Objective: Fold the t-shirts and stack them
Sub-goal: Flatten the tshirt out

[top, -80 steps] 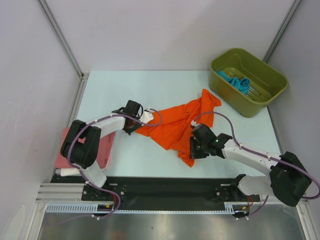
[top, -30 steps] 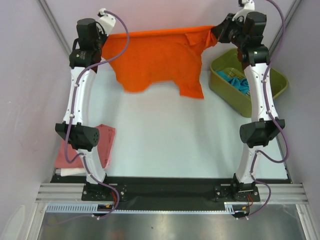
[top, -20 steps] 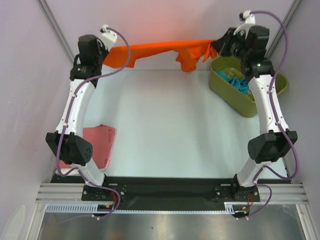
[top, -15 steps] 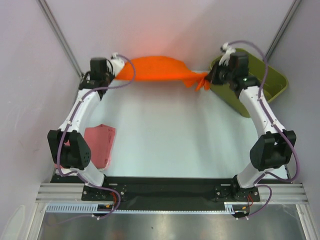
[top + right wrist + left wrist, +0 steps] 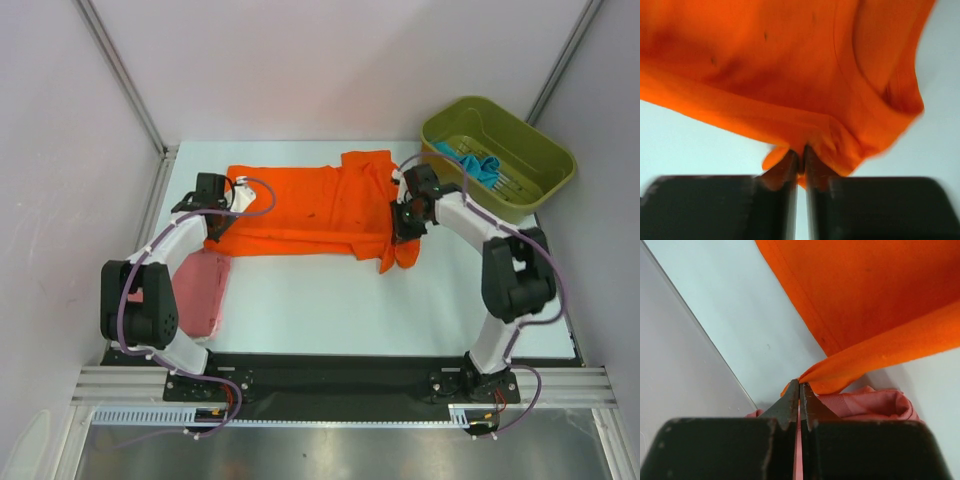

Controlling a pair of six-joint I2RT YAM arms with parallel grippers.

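Spreading across most of the top view, the pale desk [image 5: 300,300] carries everything, with the two arm bases at its 6 o'clock edge. An orange t-shirt [image 5: 300,205] lies on it as a wide, flat band just toward 12 o'clock from the middle, its long axis running from 9 to 3 o'clock. Its near edge is doubled over into a fold, and one sleeve hangs toward 6 o'clock at the 3 o'clock end. An olive-green bin [image 5: 520,205] stands at the desk's 2 o'clock corner, apart from the orange cloth. A pink t-shirt [image 5: 200,290] lies folded at about 8 o'clock, near the left arm's base, with its far edge just beside the orange shirt's 9 o'clock corner. A teal-blue t-shirt [image 5: 482,166] sits crumpled inside the bin, toward its 9 o'clock wall. The left fingers [image 5: 799,392] are pressed together on a thin pinch of orange hem at the shirt's 9 o'clock corner. The wrist view shows that hem rising off the desk into the tips, with pink cloth right behind them. The right fingers [image 5: 801,155] are likewise closed on a bunched bit of orange fabric at the 3 o'clock end, near the sleeve. That wrist view is blurred, so I cannot tell how much cloth they hold.
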